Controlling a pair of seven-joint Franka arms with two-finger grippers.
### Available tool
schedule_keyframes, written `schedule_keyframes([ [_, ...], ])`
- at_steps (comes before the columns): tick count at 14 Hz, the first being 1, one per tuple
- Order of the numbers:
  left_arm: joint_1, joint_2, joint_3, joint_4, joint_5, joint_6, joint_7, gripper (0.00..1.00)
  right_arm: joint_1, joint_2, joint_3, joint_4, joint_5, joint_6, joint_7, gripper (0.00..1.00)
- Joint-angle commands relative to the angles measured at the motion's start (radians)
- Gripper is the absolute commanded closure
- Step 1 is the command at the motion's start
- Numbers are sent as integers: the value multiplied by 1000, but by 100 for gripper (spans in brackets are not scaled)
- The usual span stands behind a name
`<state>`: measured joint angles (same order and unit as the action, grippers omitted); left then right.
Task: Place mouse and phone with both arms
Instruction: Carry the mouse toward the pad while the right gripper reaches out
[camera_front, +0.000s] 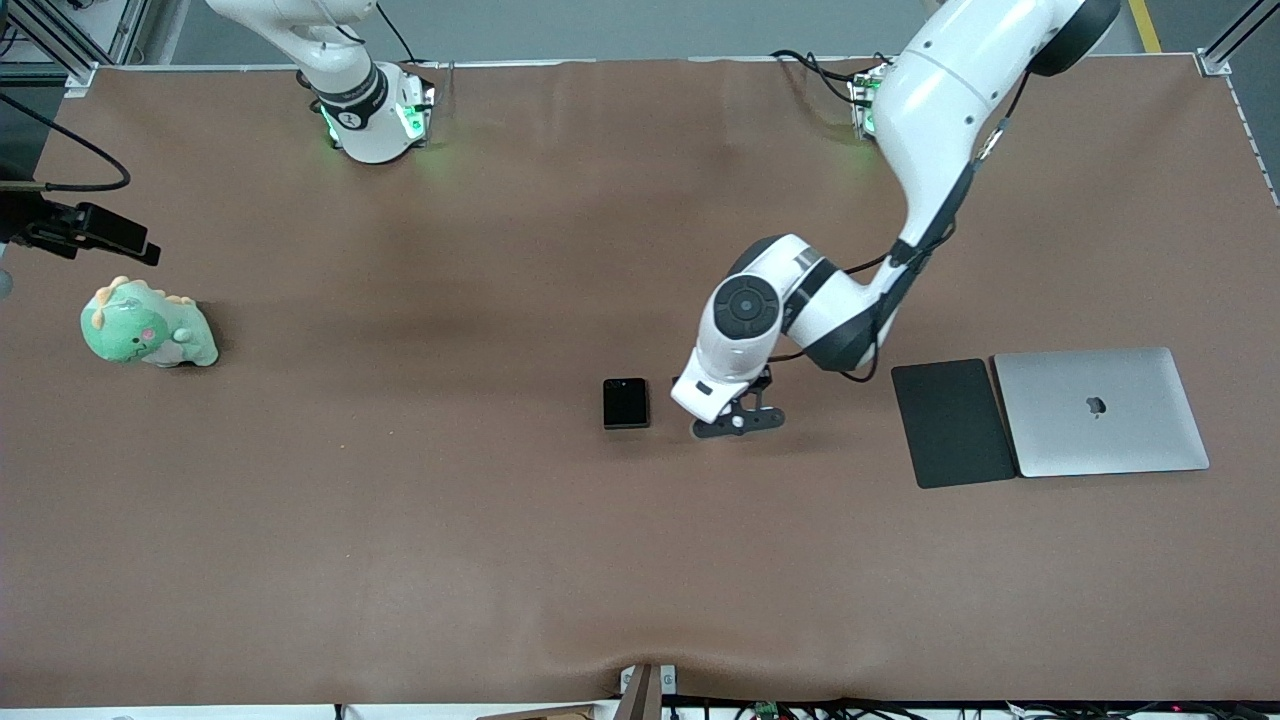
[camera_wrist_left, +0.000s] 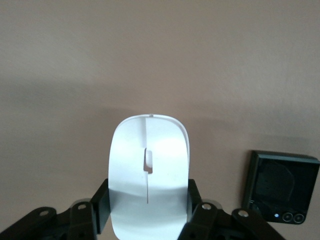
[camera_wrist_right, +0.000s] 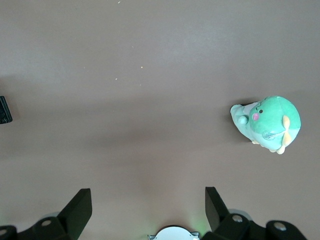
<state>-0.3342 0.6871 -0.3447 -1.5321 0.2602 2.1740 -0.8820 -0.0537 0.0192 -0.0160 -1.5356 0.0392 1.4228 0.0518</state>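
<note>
The white mouse (camera_wrist_left: 148, 150) sits between the fingers of my left gripper (camera_wrist_left: 148, 202), which is shut on its two sides. In the front view the left gripper (camera_front: 738, 420) is low at the table's middle and its hand hides the mouse. The black folded phone (camera_front: 626, 403) lies flat on the table just beside that gripper, toward the right arm's end; it also shows in the left wrist view (camera_wrist_left: 282, 186). My right gripper (camera_wrist_right: 148, 200) is open and empty, high over the table near the green plush, at the left edge of the front view.
A green plush dinosaur (camera_front: 148, 325) stands near the right arm's end of the table. A dark grey mat (camera_front: 952, 422) and a closed silver laptop (camera_front: 1100, 410) lie side by side toward the left arm's end. My right gripper (camera_front: 90, 230) juts in near the plush.
</note>
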Motion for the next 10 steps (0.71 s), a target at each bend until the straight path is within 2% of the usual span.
schedule_keyframes([
  [1, 69, -99, -13, -103, 17, -13, 26, 50, 6, 12, -1, 25, -2, -12, 8, 0],
  [4, 154, -171, -14, -187, 16, -13, 148, 50, 8, 22, -1, 25, -1, -10, 8, 0],
  [10, 299, -233, -14, -275, 16, -13, 336, 51, 47, 74, 1, 34, 4, -5, 11, 0],
])
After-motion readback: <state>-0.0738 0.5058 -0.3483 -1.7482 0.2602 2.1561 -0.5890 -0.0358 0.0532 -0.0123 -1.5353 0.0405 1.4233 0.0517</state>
